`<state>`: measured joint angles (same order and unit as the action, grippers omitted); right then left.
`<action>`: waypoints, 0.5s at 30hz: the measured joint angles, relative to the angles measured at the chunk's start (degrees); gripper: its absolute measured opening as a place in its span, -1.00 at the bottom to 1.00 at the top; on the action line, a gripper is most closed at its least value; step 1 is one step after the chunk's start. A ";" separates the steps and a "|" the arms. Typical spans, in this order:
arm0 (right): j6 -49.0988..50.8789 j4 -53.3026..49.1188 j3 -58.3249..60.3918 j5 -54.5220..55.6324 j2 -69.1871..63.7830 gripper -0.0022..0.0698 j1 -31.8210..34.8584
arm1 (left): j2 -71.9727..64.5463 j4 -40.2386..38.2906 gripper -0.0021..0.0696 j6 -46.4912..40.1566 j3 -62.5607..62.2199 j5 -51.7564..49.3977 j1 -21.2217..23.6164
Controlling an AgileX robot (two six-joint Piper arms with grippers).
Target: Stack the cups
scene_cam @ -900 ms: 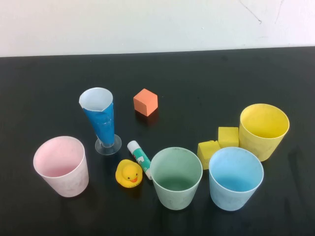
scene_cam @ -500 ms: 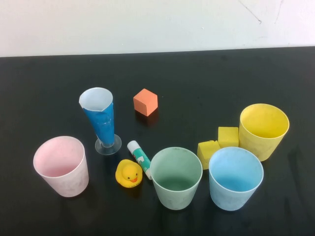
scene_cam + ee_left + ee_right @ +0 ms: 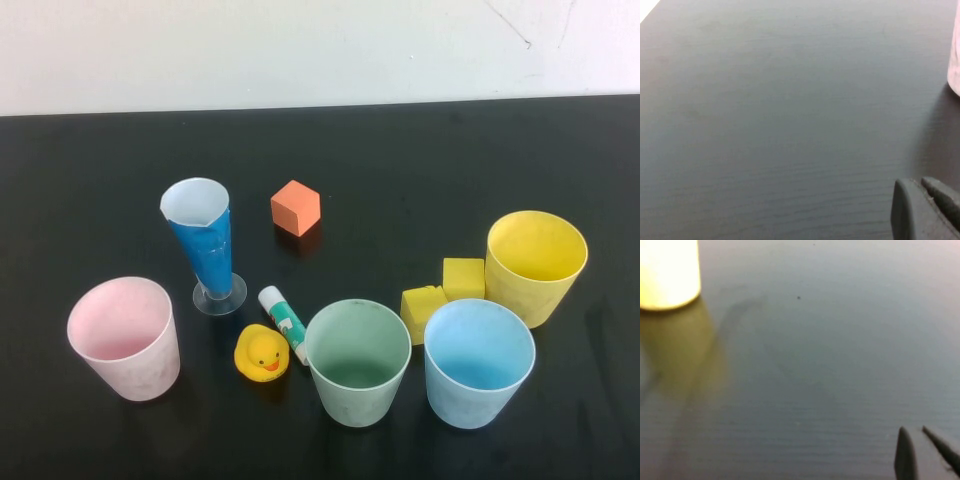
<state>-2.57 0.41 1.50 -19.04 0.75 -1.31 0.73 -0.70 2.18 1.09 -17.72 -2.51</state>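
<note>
Cups: pink cup (image 3: 124,338), green cup (image 3: 358,362), blue cup (image 3: 478,362), yellow cup (image 3: 534,266) upright, apart on table (image 3: 400,160).
Left gripper (image 3: 927,192): jaws closed, empty, near pink cup.
Right gripper (image 3: 920,437): jaws closed, empty, above table.

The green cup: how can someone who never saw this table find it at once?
On the black table, look at the near edge, around the middle. The green cup stands upright between the rubber duck and the light blue cup, the only green tumbler.

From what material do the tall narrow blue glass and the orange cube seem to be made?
Tall narrow blue glass: probably clear plastic or glass, since its round foot is transparent and shiny. Orange cube: likely foam or painted wood, with matte faces showing no glare. Neither the left gripper nor the right gripper touches them.
</note>
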 joint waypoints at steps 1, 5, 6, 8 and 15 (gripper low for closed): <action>0.00 1.52 0.00 0.00 0.00 -0.95 0.00 | 0.10 0.00 -0.95 0.00 0.00 0.00 0.00; 1.60 11.26 0.00 0.00 0.00 -0.95 0.00 | 0.08 -1.28 -0.95 0.41 0.00 0.53 0.00; 2.57 15.18 0.10 0.00 0.00 -0.95 0.00 | 0.08 -3.29 -0.95 1.35 0.00 1.27 0.00; 5.87 23.13 0.11 0.00 0.00 -0.95 0.00 | 0.08 -10.31 -0.95 4.78 0.12 3.34 0.00; 9.17 38.63 0.11 0.47 0.00 -0.95 0.00 | 0.08 -39.80 -0.95 13.66 0.12 14.22 0.00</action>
<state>6.60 39.04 1.60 -18.56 0.75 -1.31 0.81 -40.50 15.84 1.21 -3.50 -2.51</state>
